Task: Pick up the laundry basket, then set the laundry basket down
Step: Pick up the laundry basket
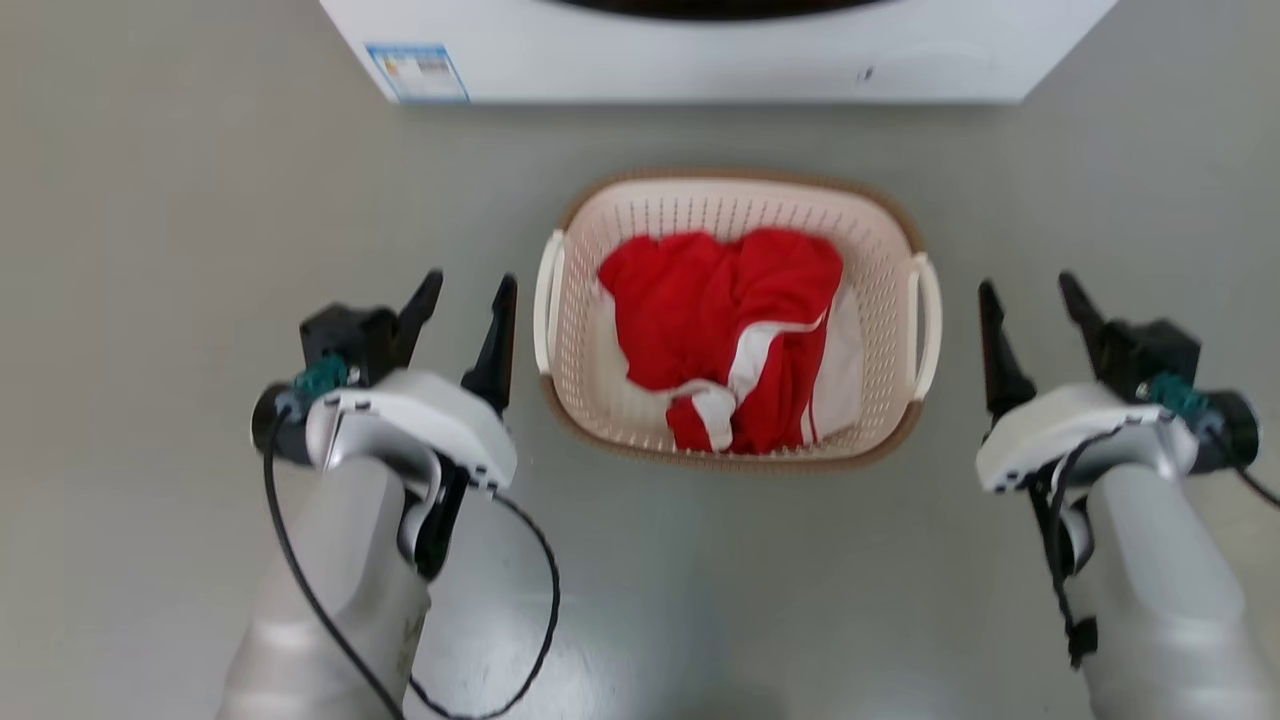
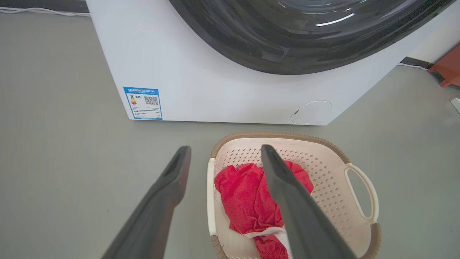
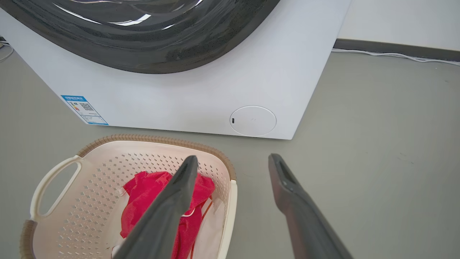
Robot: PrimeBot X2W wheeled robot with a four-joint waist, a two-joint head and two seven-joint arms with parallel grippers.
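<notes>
The laundry basket (image 1: 885, 250) stands on the grey floor in front of the washing machine, cream-white and perforated with a brown rim. Red and white clothes (image 1: 735, 330) lie inside it. White loop handles sit on its left side (image 1: 548, 300) and right side (image 1: 925, 320). My left gripper (image 1: 468, 290) hovers open just left of the left handle, holding nothing. My right gripper (image 1: 1030, 295) is open a short way right of the right handle, also with nothing in it. The basket (image 2: 334, 180) shows between my left fingers in the left wrist view, and the basket (image 3: 93, 180) appears at lower left in the right wrist view.
The white washing machine (image 1: 700, 60) with a dark round door (image 2: 305, 32) stands right behind the basket. Bare grey floor spreads on both sides. A wall with a cable (image 3: 395, 54) along its base runs at the far right, and an orange object (image 2: 449, 68) sits beyond the machine.
</notes>
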